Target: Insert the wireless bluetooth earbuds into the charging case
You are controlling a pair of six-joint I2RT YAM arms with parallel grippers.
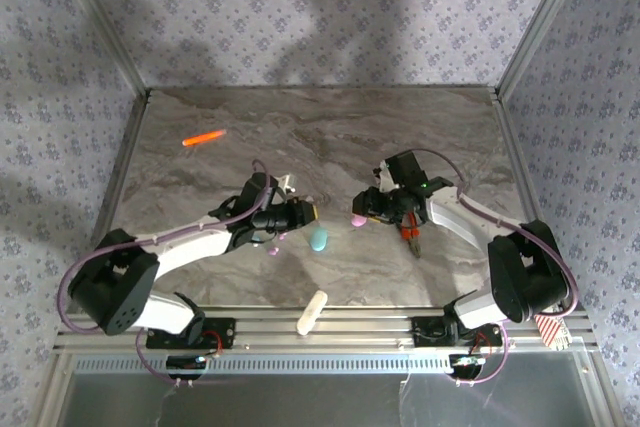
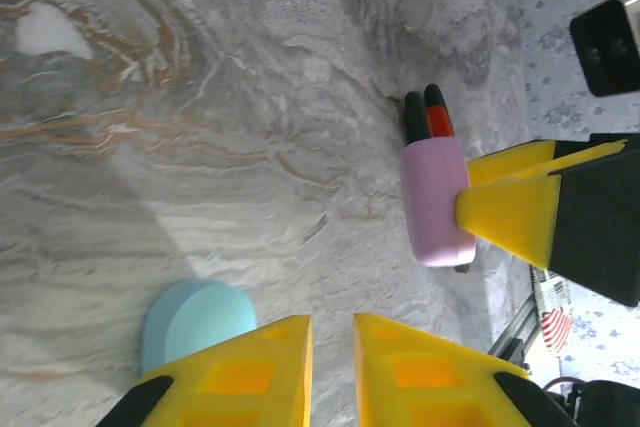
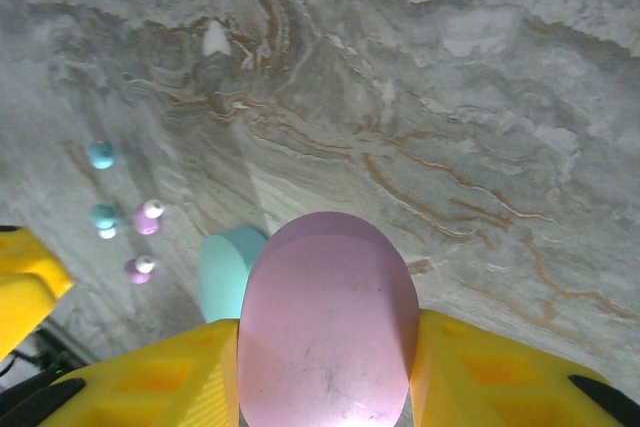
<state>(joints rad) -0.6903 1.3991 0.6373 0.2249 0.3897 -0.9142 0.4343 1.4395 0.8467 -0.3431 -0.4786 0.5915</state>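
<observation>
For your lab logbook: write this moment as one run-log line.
right end effector: shut on pink case | left end effector: nearly shut, empty | teal case: on table | buds: loose

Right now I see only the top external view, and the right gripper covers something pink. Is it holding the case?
Observer: Yes. In the right wrist view the pink case is clamped between the yellow fingers of the right gripper.
Operator: Where are the earbuds?
Observer: Loose on the table: two teal earbuds and two pink earbuds, left of the teal case in that view.
Operator: And the left gripper?
Observer: In the left wrist view the left gripper shows a narrow gap, with nothing visible in it.
</observation>
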